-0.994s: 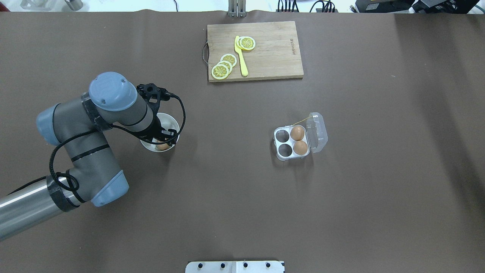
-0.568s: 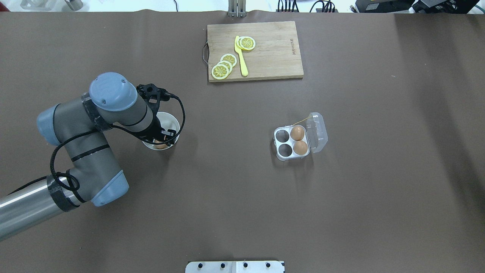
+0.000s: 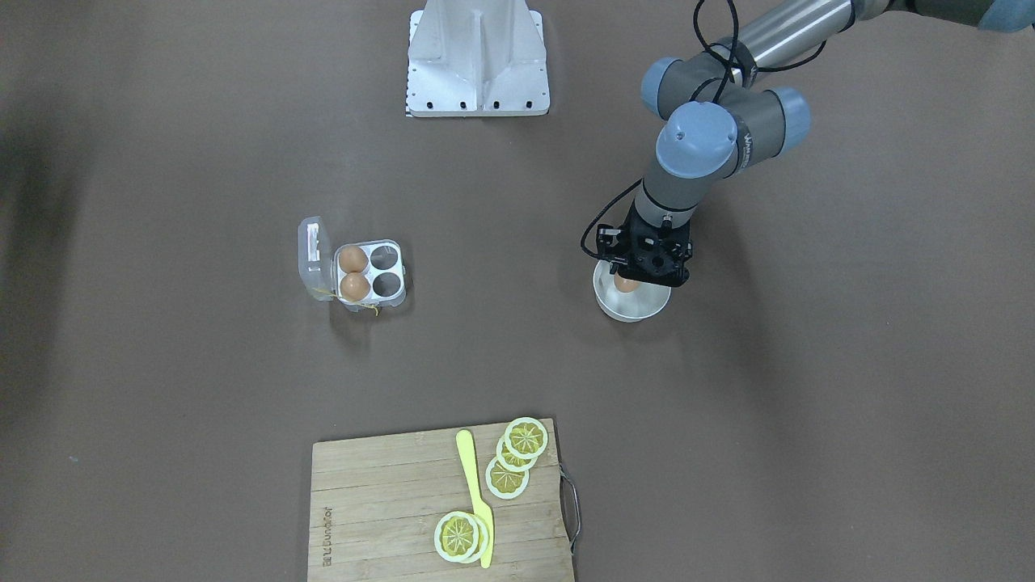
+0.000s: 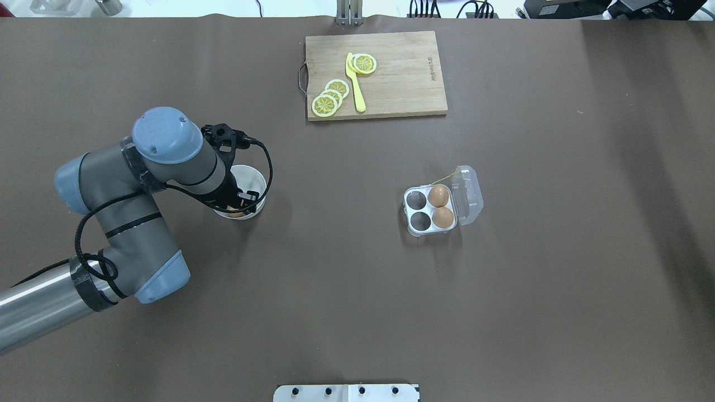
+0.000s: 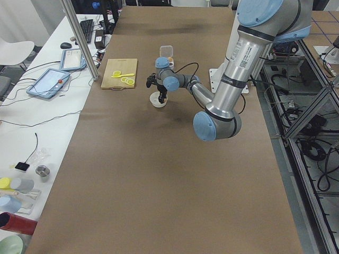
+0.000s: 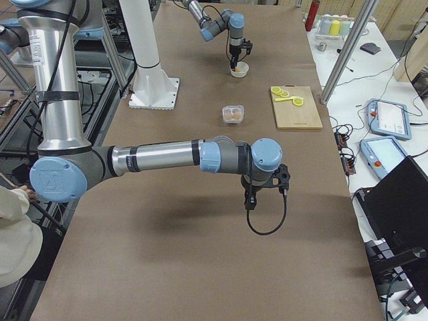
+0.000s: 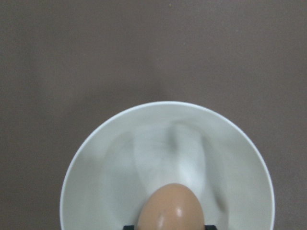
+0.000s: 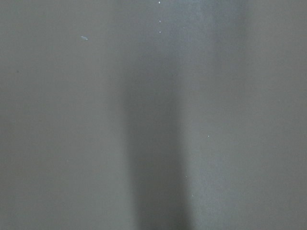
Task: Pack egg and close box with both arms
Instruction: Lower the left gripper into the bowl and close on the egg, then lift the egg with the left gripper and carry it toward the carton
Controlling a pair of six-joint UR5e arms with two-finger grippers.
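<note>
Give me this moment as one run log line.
phase: egg pickup | left gripper: in bowl at egg, grip unclear | right gripper: over table | box: lid open, two eggs, two cups empty

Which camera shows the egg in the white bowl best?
The left wrist-mounted view: the egg is large and clear against the bowl. Front-facing and overhead show only a sliver beneath the left gripper; side views are too distant.
</note>
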